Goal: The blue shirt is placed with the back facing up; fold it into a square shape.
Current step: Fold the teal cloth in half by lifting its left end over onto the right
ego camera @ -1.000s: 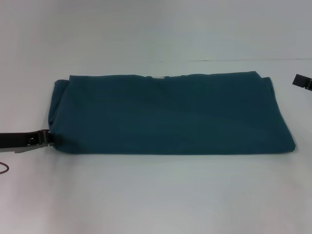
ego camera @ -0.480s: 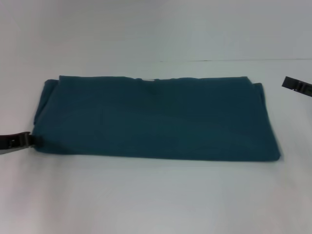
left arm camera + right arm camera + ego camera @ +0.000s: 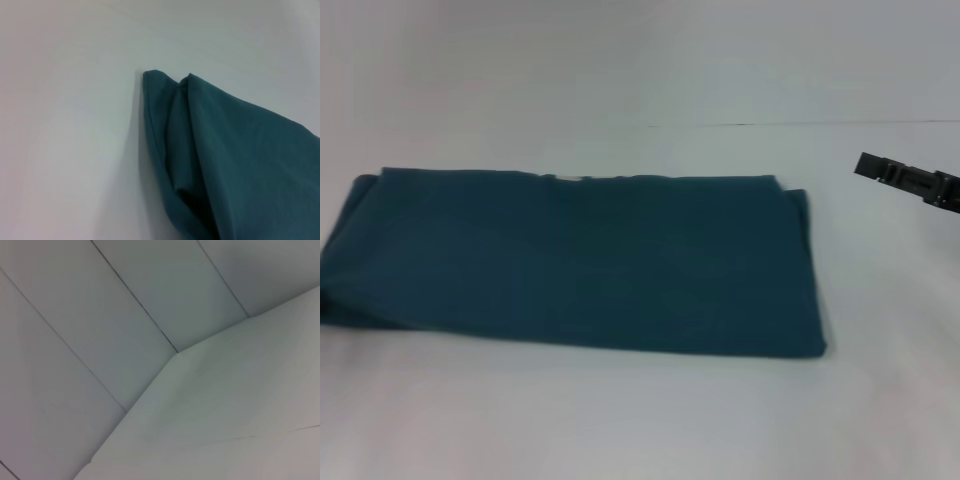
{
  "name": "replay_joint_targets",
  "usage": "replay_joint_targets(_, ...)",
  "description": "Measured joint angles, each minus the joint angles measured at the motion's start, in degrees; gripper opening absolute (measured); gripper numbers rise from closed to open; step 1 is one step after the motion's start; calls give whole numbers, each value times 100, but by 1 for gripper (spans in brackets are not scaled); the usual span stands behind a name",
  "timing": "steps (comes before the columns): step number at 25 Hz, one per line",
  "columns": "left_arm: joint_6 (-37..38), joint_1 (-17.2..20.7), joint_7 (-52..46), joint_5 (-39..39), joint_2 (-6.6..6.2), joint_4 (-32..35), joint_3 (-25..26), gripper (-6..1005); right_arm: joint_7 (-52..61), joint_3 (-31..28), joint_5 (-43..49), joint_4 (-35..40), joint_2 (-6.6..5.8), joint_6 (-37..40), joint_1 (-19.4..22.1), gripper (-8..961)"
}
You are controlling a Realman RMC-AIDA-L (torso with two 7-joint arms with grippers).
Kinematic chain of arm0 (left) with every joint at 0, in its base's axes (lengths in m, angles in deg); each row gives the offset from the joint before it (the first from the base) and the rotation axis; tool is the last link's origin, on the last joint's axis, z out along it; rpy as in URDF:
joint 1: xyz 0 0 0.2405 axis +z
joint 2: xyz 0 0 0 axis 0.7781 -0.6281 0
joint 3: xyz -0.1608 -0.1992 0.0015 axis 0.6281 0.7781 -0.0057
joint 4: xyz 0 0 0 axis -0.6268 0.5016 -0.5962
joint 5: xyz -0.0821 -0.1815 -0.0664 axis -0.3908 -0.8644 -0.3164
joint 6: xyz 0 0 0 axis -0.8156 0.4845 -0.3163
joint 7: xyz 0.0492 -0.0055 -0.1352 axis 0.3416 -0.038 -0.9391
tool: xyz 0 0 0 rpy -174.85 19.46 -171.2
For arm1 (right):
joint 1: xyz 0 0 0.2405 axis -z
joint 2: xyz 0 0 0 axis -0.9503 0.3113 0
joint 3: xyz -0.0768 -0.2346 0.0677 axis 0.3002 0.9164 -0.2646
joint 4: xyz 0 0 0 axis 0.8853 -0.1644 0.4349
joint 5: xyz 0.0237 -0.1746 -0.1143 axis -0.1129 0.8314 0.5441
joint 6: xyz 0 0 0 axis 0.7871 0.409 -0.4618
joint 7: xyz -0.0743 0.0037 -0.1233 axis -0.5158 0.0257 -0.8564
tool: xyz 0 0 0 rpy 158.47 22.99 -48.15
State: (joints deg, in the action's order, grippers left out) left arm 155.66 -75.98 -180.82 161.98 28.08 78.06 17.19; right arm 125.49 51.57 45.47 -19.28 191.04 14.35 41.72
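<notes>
A blue shirt [image 3: 570,262] is lying on a white worktop [image 3: 620,420], already folded into a long flat band with its plain side up. In the head view it is filling the left and centre of the frame, and its left end is running off the left edge.

The left tool is not showing in any view. Its wrist camera is looking closely at a layered corner of the shirt [image 3: 210,150] lifting slightly off the worktop, which suggests that end is being held, though the grip itself cannot be seen.

The right tool [image 3: 910,180] is hovering at the right edge of the frame, well apart from the shirt. Whether it is open or closed cannot be told.

The band is wider than a square, so an end-to-end fold probably remains.
</notes>
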Motion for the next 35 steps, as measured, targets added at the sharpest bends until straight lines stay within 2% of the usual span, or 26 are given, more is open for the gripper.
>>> replay_joint_targets(7, 33, 378, 20, 65, -22, 381, 338, 9, -10, 256, -2, -13, 85, -211, -91, 703)
replay_joint_targets(13, 43, 458, 81, 349, -78, 489, 765, 10, -13, 285, -3, -60, 101, -228, -159, 703)
replay_joint_targets(17, 153, 427, 88, 324, -81, 492, 754, 11, -13, 285, -4, -66, 103, -235, -159, 703)
replay_joint_targets(20, 577, 287, 188, 42, -76, 494, 734, 11, -13, 284, -4, -66, 101, -218, -128, 703)
replay_joint_targets(23, 1288, 54, 416, -549, -17, 521, 701, 12, -14, 283, -5, -65, 72, -158, -57, 703)
replay_joint_targets(24, 1288, 54, 416, -549, -17, 521, 701, 12, -26, 280, -9, -66, 60, -121, -28, 703)
replay_joint_targets(26, 1966, -241, 574, -1341, 149, 592, 427, 12, -86, 256, -22, -68, 38, -14, 46, 704)
replay_joint_targets(28, 2081, -382, 584, -1698, 234, 600, 200, 13, -144, 234, -26, -68, 24, 47, 116, 704)
replay_joint_targets(33, 1877, -924, 644, -2441, 602, 360, -814, 14, -228, 227, -29, -56, -48, 153, 264, 702)
replay_joint_targets(35, 1563, -1132, 764, -2705, 659, -137, -1315, 14, -256, 222, -30, -62, -91, 211, 307, 701)
